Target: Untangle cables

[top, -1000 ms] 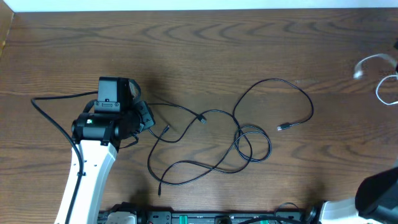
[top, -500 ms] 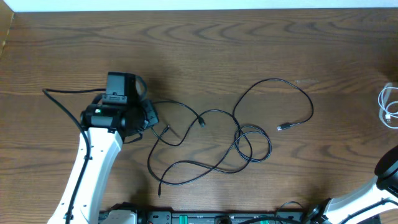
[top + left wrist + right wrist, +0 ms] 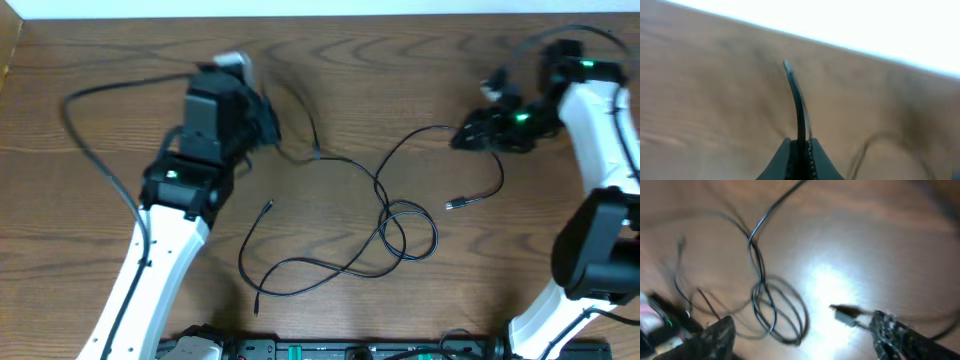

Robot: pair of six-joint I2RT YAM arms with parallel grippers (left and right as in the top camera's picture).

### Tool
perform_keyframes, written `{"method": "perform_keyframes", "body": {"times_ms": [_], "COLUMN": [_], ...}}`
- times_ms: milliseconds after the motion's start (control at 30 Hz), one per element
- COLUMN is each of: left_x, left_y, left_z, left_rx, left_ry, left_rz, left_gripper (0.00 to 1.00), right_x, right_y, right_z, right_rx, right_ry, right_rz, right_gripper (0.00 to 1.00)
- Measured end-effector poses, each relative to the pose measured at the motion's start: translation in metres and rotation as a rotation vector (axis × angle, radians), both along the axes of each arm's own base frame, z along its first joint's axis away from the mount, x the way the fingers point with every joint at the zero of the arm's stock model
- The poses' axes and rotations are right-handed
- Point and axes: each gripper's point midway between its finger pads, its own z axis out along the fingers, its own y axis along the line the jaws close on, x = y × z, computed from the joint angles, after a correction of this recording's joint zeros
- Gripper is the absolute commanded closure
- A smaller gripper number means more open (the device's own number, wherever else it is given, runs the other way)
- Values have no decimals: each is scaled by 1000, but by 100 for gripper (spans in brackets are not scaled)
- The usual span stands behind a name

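Left gripper [image 3: 264, 121]: clamped on a black cable end [image 3: 799, 100] (a short stub pokes past the fingertips).
Cables [image 3: 390, 225]: black, looped together mid-table [image 3: 320, 60], one strand leading to the left gripper.
Right gripper [image 3: 465, 134]: jaws spread wide, empty, over the tangle's upper right bend.

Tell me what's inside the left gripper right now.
The left gripper is shut on a thin black cable, whose free tip curves out past the fingertips above the wooden table. The stretch inside the grip is covered by the fingers.
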Motion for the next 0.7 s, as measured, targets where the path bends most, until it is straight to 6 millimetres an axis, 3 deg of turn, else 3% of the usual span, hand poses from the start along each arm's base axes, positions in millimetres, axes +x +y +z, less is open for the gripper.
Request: {"method": "perform_keyframes", "body": {"times_ms": [100,133,167,300,367,400,433,533,567,600,633,700], "left_x": [8,6,7,-33,-55,-75,-84,-112,-115,-116,-117,-117], "left_y": [24,36,42,51,46,39,33,27,26,25,24,22], "left_z": [10,3,0,-70,-99,-115,-119,-129,-131,-132,-132,-132], "left_rx": [9,15,21,104,107,86,66,38,33,30,27,17], "left_ry": [-38,-7,6,336,489,605,650,778,793,802,804,806], "left_rz": [112,166,183,184,149,106,80,44,38,35,33,26], "left_gripper": [39,35,34,34,34,34,34,35,35,35,35,35], "right_x": [-17,-27,-32,-68,-83,-93,-101,-117,-122,-125,-127,-124], "right_y": [29,41,45,58,61,61,62,63,64,64,64,66], "right_z": [-6,-11,-14,-40,-52,-61,-68,-91,-97,-102,-108,-111], "right_rx": [-60,-89,-105,-179,-197,-209,-216,-229,-231,-236,-241,-245], "right_ry": [27,44,52,140,177,201,215,237,242,243,241,224], "right_rz": [131,194,217,331,367,383,395,411,411,410,409,394], "right_gripper": [12,12,13,16,19,20,23,42,53,69,98,99]}}
